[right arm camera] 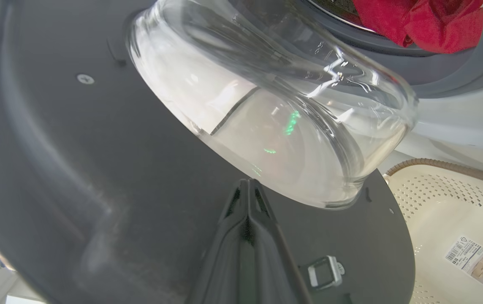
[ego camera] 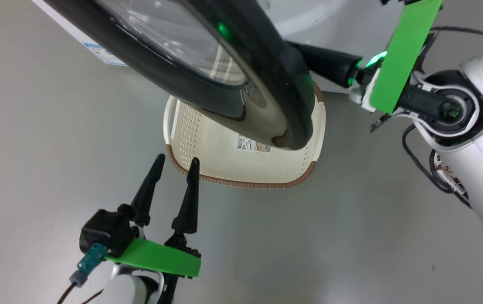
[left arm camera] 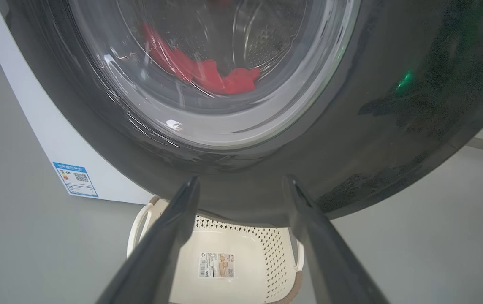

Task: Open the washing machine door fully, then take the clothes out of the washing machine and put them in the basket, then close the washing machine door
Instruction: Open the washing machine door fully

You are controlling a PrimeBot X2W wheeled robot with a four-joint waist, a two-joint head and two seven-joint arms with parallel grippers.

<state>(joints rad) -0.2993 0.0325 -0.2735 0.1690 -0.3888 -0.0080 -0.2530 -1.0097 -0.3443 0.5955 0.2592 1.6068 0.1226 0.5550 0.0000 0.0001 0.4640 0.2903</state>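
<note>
Both wrist views catch the clothes (left arm camera: 207,76) inside; left fingers (ego camera: 190,194) spread, right fingers (right arm camera: 229,261) pressed together at the door (right arm camera: 77,147)

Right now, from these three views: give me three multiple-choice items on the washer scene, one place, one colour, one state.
1. Where does the basket sit?
A) on the floor, below the washing machine door
B) inside the drum
C) on top of the washer

2. What colour are the clothes in the washing machine?
A) blue
B) red
C) yellow

3. What is the state of the right gripper?
A) spread wide
B) fingers pressed together, nothing between them
C) clamped on cloth

Answers:
1 A: the head view shows the door's black rim hanging over the basket on the grey floor.
2 B: red fabric shows through the door in the left wrist view.
3 B: the right wrist view shows its two fingers meeting at the tips, by the door's inner face.
</note>
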